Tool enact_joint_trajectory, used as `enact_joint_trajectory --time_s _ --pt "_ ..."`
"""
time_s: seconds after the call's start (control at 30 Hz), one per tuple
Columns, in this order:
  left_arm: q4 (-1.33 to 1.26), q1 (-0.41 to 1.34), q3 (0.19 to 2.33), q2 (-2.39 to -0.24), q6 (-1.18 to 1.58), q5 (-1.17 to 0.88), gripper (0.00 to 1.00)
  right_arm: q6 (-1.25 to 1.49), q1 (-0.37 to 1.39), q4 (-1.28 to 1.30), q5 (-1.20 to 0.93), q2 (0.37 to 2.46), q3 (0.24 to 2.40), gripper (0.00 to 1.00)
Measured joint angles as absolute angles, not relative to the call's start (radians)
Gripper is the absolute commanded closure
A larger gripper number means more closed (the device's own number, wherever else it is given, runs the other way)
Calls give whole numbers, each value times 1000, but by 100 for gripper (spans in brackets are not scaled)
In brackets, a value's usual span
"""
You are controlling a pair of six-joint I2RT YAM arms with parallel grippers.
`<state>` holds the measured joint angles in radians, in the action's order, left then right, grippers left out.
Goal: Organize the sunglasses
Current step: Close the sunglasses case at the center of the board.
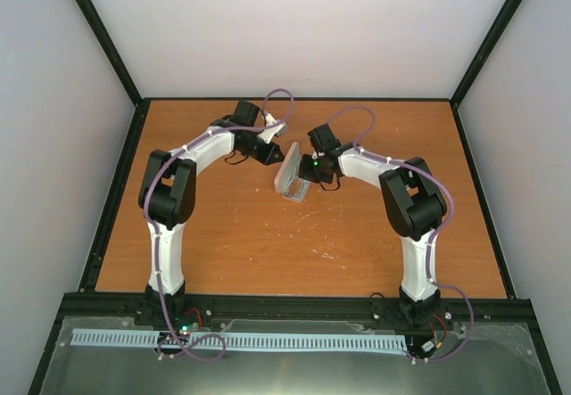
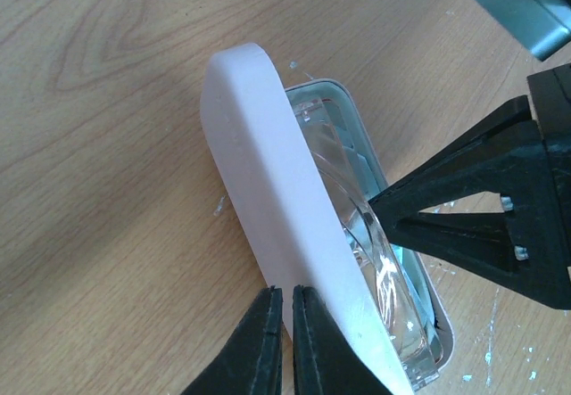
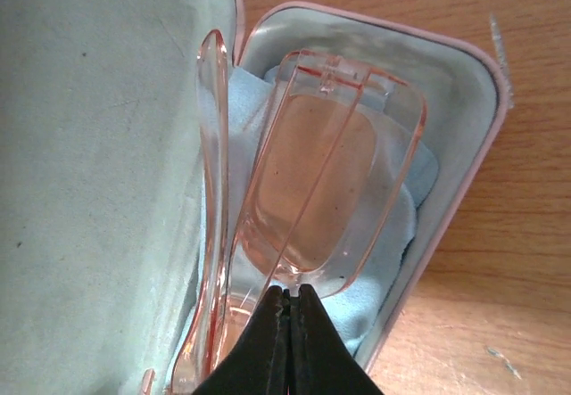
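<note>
Touching middle of glasses with right claw, tips squeezed together. Stretched to both sides of it, inside case. Left claw closed, empty, beside lid.

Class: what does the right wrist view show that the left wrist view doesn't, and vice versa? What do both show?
Only right wrist: the lid's grey inside and the sunglasses face-on. Only left wrist: the lid's pink outside, and the right pincer from the side, reaching into the case. Both: the sunglasses lying in the open case on the wooden table.
</note>
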<state>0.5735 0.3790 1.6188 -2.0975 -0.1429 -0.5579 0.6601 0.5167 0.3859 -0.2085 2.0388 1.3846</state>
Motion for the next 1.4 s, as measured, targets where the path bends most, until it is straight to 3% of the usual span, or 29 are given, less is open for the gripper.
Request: enact_joint_trajectory --time_s 0.63,1.4 --pt "574 379 1619 -2098 -143 -557 92 632 486 482 -104 1923 1350 97" --pt "589 383 1646 -2110 -142 -553 92 652 441 389 -205 2053 1351 97"
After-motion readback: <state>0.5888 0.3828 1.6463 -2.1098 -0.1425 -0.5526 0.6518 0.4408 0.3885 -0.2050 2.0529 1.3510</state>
